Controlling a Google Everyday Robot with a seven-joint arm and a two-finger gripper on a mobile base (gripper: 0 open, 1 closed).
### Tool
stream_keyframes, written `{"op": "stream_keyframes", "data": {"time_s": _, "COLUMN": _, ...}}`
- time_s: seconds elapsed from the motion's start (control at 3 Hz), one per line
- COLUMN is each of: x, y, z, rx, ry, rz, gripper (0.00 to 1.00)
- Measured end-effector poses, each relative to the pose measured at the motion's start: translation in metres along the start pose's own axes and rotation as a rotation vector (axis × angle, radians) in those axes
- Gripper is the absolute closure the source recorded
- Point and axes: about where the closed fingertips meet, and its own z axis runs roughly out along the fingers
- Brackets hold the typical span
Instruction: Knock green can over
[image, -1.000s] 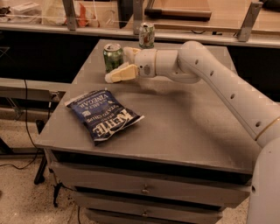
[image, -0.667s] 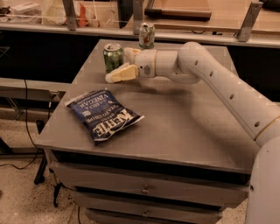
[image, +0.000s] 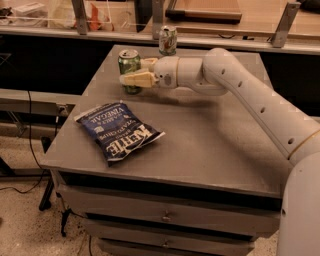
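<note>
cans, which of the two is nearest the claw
The all-green can, upright, with the claw right at it, one finger crossing its front. The white-and-silver can stands farther back, apart from the claw.

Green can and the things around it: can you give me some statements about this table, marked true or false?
The green can stands upright. True.
The chip bag lies flat on the table, in front of the green can. True.
The gripper hovers over the chip bag. False: it is right at the green can, at the table's back left.
The other can lies on its side. False: the white-and-silver can stands upright at the table's rear edge.
</note>
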Motion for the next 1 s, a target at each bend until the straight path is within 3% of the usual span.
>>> {"op": "stream_keyframes", "data": {"time_s": 0.67, "x": 0.002, "y": 0.000, "z": -0.001, "rx": 0.006, "ry": -0.008, "rz": 0.005, "gripper": 0.88}}
{"op": "stream_keyframes", "data": {"time_s": 1.0, "x": -0.004, "y": 0.000, "z": -0.010, "rx": 0.017, "ry": -0.022, "rz": -0.011, "gripper": 1.00}}
